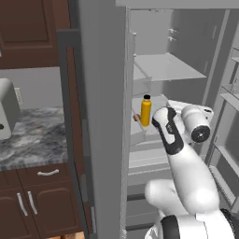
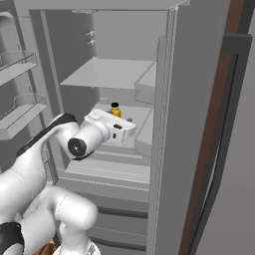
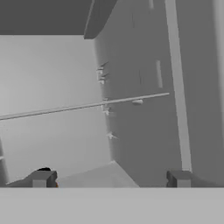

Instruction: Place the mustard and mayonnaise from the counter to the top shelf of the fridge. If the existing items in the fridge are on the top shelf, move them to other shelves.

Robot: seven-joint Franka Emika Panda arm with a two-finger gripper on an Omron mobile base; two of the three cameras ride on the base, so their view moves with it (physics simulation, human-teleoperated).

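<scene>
The fridge (image 1: 100, 116) stands open. Its top shelf (image 1: 163, 67) (image 2: 109, 74) is a thin pale grey plate. On the shelf below it stands one of the existing items, a tall orange-yellow bottle (image 1: 146, 111) (image 2: 115, 110) with a black cap, and a small brown ball (image 1: 136, 118) lies just left of it. My gripper (image 3: 110, 179) reaches in at that lower shelf, close beside the bottle. Its fingertips (image 3: 41, 178) stand wide apart, open, with nothing between them, and the bottle's black cap (image 3: 43, 169) peeks out behind the left one. The mustard and mayonnaise are out of view.
The grey marbled counter (image 1: 32, 135) over dark brown cabinets lies left of the fridge, with a grey appliance (image 1: 7, 109) on it. Door bins (image 2: 20, 107) hang on the open door beside the arm. Drawers (image 2: 109, 174) sit under the shelves.
</scene>
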